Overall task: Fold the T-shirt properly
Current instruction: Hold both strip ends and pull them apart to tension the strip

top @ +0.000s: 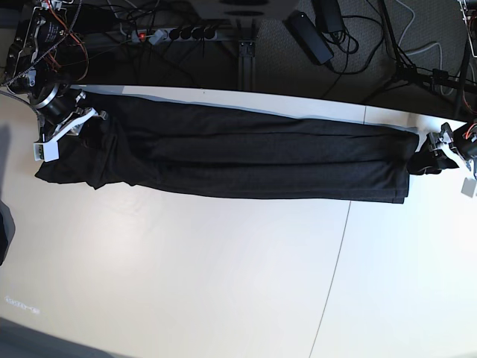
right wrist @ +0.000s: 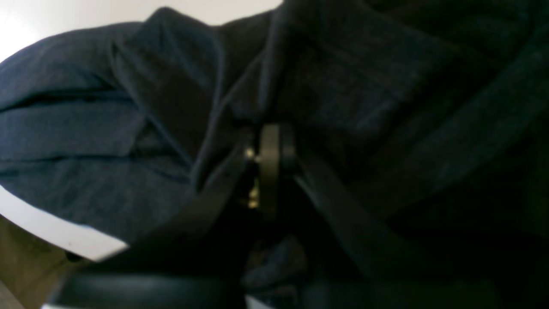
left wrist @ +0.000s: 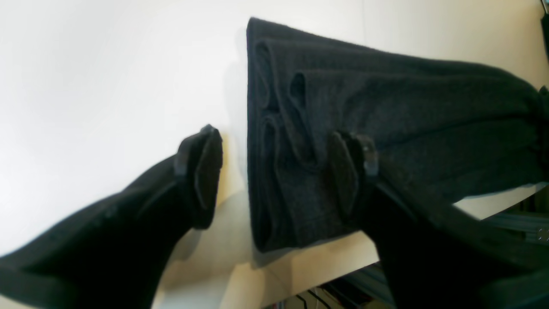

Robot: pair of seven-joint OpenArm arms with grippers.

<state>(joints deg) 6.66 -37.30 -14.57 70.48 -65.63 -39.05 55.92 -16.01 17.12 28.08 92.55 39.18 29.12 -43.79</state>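
The T-shirt (top: pixel 238 160) lies plain dark side up, folded into a long narrow strip along the far side of the white table (top: pixel 223 283). My left gripper (top: pixel 432 155) is at the strip's right end. In the left wrist view it (left wrist: pixel 276 171) is open, with one finger over the folded cloth (left wrist: pixel 386 107) and the other over bare table beside the edge. My right gripper (top: pixel 71 123) is at the strip's left end. In the right wrist view it (right wrist: pixel 270 150) is shut with bunched dark fabric (right wrist: pixel 85 128) around its fingers. No print shows.
The table's far edge (top: pixel 298 104) runs just behind the shirt. Beyond it are a power strip (top: pixel 179 33), cables and a black adapter (top: pixel 313 33) on the floor. A metal frame (left wrist: pixel 514 223) shows below the table edge.
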